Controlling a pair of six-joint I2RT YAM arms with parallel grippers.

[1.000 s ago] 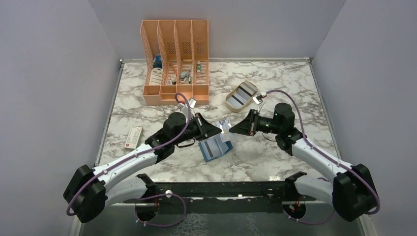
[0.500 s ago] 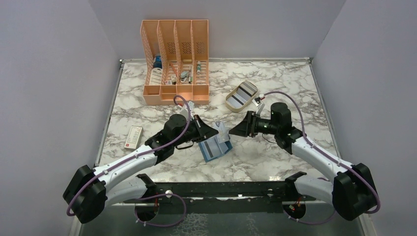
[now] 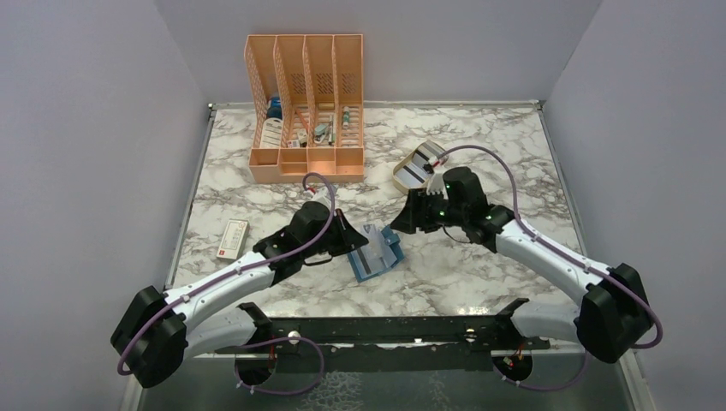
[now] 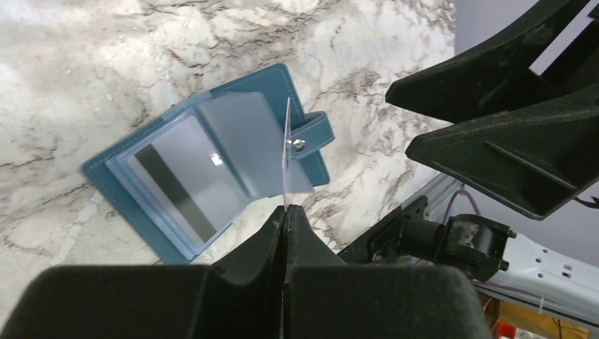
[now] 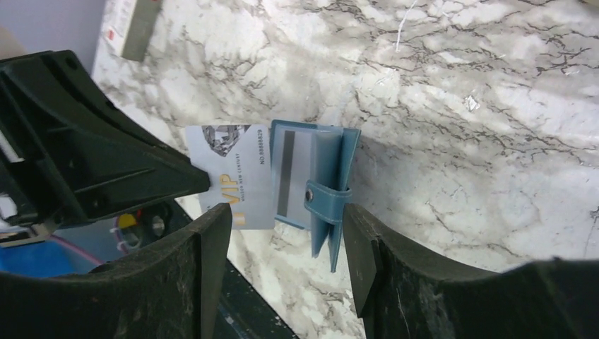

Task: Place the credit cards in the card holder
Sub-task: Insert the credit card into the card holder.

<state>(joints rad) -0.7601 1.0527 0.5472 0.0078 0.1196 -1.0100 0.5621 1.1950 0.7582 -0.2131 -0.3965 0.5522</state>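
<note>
The card holder (image 3: 377,254) lies open on the marble surface (image 3: 445,278), midway between the two arms, its strap and stud turned to one side. Through one clear inner slot a striped card (image 4: 176,187) already shows, seated flat. A second one, the grey card (image 5: 233,176) with gold lettering, stands on edge just over the holder's open leaves. It is pinched at its upper edge by the left tool (image 4: 285,212), which is clenched tight on it.

A second ago both tools met at this card, above the holder. Now the right tool (image 5: 286,212) has let go: its jaws stand apart with nothing between them, and it has come down a little. The left tool has meanwhile brought the card lower and closer to the slots.

By my reading, the handover is done and the left arm alone carries the card, so the insertion rests on it. The free leaf looks loose and may lift or fold as the card's edge pushes in. The orange file rack (image 3: 306,107) and the white-and-red box (image 3: 232,239) sit well apart from all this.
</note>
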